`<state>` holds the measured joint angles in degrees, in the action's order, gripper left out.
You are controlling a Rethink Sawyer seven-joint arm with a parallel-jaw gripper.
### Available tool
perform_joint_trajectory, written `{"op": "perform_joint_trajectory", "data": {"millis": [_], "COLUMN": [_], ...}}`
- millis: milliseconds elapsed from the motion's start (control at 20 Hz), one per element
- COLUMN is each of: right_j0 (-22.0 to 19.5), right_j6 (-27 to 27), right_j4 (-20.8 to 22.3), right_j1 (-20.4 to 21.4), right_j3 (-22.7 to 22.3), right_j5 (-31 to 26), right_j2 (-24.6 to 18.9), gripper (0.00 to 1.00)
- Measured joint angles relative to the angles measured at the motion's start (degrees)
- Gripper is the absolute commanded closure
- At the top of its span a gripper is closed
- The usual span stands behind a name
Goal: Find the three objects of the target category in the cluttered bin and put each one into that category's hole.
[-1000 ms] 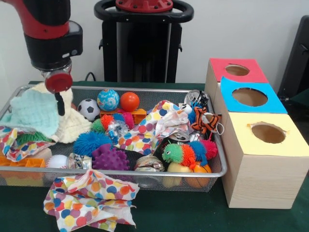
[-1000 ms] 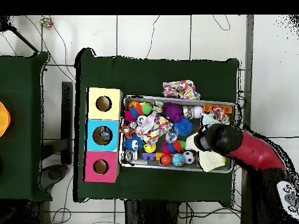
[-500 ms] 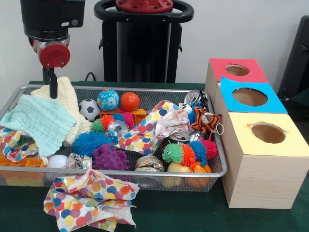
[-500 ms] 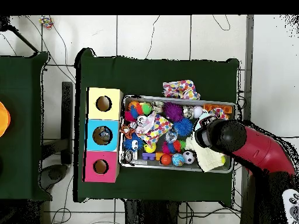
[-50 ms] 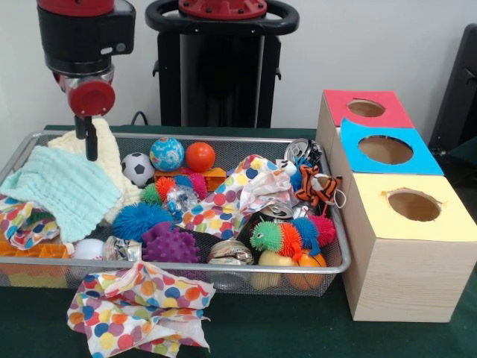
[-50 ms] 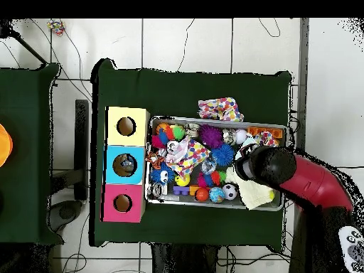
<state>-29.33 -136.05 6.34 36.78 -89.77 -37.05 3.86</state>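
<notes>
The wire bin [image 5: 339,246] holds a jumble of balls, spiky toys, crushed cans and cloths. My gripper [image 5: 91,155] hangs over its left end, its thin black fingers open in front of a cream cloth [image 5: 112,168] that rises in a peak behind them. No fold is pinched. A mint cloth [image 5: 63,190] lies draped just left of it. In the overhead view the arm's head [image 6: 264,165] covers the fingers, above the cream cloth [image 6: 252,193]. Three boxes with holes stand beside the bin: red [image 5: 365,108], blue [image 5: 385,149] and yellow [image 5: 414,205].
A polka-dot cloth [image 5: 138,306] lies on the green table in front of the bin; another [image 5: 223,198] sits mid-bin. A soccer ball [image 5: 137,168], a blue ball [image 5: 166,154] and an orange ball [image 5: 200,156] line the back wall. A purple spiky ball [image 5: 170,242] is near the front.
The gripper rose out of the cloths, then shifted slightly right and down. The cream cloth now stands in a peak, and the mint cloth has slid lower and toward the bin's middle.
</notes>
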Motion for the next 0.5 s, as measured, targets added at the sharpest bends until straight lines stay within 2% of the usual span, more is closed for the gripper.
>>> {"op": "perform_joint_trajectory", "data": {"millis": [500], "right_j0": [1.3], "right_j6": [0.0], "right_j4": [-2.4], "right_j1": [-4.0], "right_j3": [-2.7], "right_j5": [2.7], "right_j2": [-0.3], "gripper": [0.00]}}
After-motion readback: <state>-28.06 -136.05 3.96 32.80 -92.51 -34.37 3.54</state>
